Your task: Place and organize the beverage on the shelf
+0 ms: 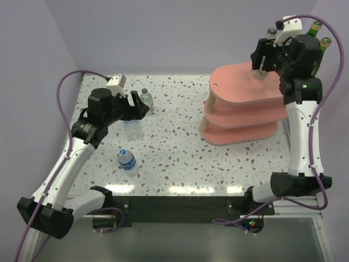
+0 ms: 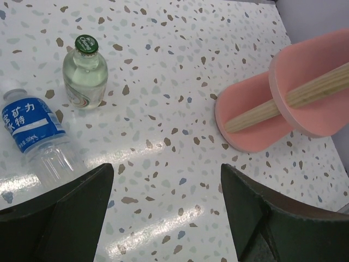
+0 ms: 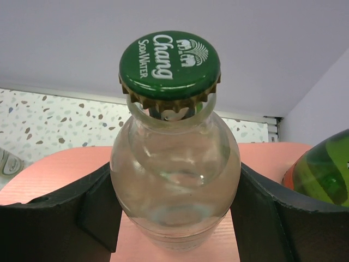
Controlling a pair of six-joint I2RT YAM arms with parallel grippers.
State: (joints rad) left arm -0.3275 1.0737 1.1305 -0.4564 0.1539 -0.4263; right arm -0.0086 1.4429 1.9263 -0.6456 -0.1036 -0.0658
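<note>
Squeezing a clear glass bottle (image 3: pixel 174 158) by its round belly, the right fingers (image 3: pixel 95 210) are holding it over the top board of the pink shelf (image 3: pixel 49 169). Glass like this is probably being hard, slippery and easy to break, so gripping the wide belly is looking safest. The left fingers (image 2: pixel 65 213) are hanging wide apart, with a blue-label bottle (image 2: pixel 35 128) and a green-cap bottle (image 2: pixel 84 76) sitting ahead of them on the worktop (image 2: pixel 163 82).

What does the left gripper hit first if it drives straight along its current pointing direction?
Probably bare table: the open left gripper aims at terrazzo between the blue-label bottle and the shelf, neither in line. Depth unclear from the wrist view.
</note>
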